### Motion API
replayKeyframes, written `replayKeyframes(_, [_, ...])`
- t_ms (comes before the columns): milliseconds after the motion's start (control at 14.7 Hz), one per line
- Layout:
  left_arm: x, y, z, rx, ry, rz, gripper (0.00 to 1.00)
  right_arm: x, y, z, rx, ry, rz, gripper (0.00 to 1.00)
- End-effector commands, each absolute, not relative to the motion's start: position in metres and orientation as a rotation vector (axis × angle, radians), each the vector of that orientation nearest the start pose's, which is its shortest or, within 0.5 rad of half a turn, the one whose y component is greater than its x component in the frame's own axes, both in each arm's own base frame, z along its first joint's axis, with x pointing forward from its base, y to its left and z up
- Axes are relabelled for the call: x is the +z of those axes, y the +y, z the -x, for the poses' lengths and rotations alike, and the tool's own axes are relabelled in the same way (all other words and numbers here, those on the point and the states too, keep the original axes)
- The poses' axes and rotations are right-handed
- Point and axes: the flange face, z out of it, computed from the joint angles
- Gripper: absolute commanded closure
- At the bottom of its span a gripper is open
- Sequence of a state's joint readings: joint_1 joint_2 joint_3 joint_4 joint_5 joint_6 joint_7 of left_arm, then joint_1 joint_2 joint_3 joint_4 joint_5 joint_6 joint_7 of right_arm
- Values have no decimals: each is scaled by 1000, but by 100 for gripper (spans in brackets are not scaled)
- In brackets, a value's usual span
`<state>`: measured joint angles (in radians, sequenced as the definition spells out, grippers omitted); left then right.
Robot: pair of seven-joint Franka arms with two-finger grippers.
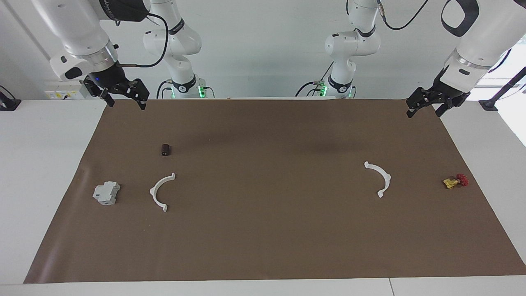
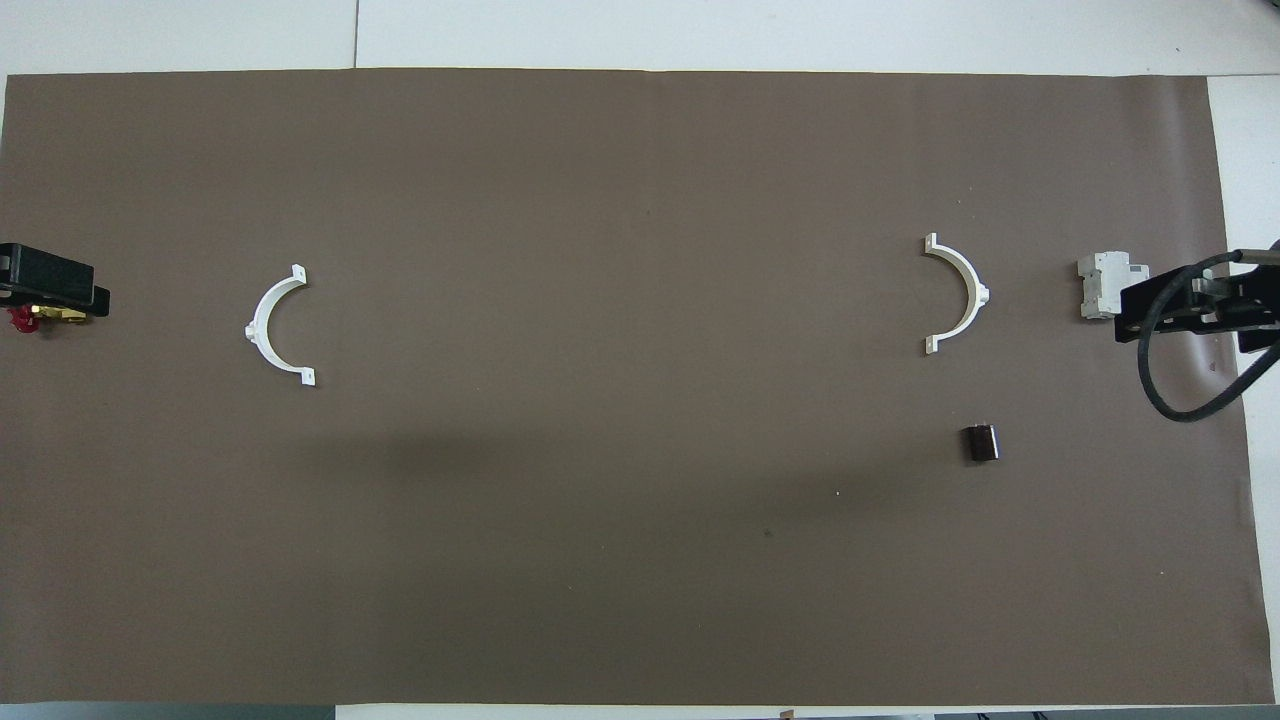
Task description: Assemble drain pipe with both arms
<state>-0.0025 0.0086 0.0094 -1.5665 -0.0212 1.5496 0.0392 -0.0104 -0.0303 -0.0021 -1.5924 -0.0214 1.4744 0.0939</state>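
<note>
The drain pipe lies as two separate white half-ring arcs flat on the brown mat. One arc is toward the right arm's end of the table. The other arc is toward the left arm's end. My right gripper hangs open and empty over the middle of the mat's short end on its side. My left gripper hangs open and empty over the matching place at its own end. Both grippers are well away from the arcs.
A grey boxy block sits beside the arc at the right arm's end. A small dark cylinder lies nearer to the robots than that arc. A yellow valve with a red knob sits near the mat's edge at the left arm's end.
</note>
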Motion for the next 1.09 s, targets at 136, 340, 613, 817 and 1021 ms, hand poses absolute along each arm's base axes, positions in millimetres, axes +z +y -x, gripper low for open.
replayKeyframes(136, [621, 5, -550, 28, 63, 3171, 0, 575, -9, -541, -57, 26, 3136, 0])
replayKeyframes(340, [621, 5, -550, 28, 66, 3171, 0, 500, -8, -576, -70, -40, 3136, 0])
replayKeyframes(613, [621, 5, -550, 28, 63, 3171, 0, 405, -12, -598, -152, -28, 3135, 0])
replayKeyframes(817, [621, 5, -550, 28, 63, 3171, 0, 352, -17, -608, -133, -23, 3136, 0])
replayKeyframes(1021, [621, 5, -550, 28, 66, 3171, 0, 319, -20, -614, -121, -15, 3136, 1])
